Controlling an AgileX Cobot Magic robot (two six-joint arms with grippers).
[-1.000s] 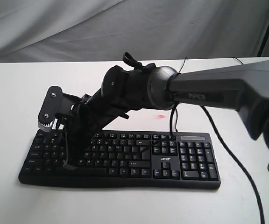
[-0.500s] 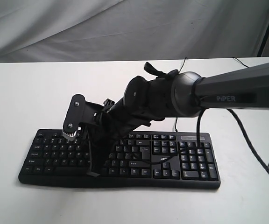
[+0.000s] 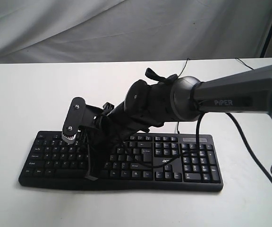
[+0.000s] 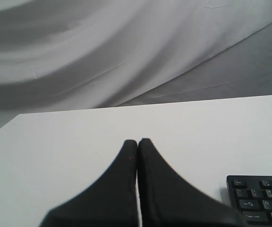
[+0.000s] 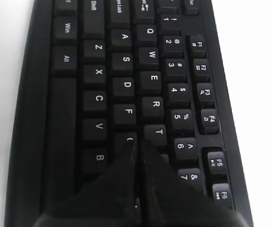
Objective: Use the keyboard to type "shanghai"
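Acer keyboard point(image 3: 192, 163) lies flat on the white bench point(image 3: 22, 94), close to the near edge, long side parallel to it. Its thin cable point(image 3: 179, 71) runs to the far edge. The right arm point(image 3: 230, 94) reaches across from the right edge. Right gripper point(image 3: 90, 177) has its fingers pressed together, holding nothing. Its tips point down at the home-row key just after F, legend mostly hidden; contact unclear. Left gripper point(image 4: 137, 141) also has its fingers together and empty, over bare bench, with the keyboard's Esc corner just beside it.
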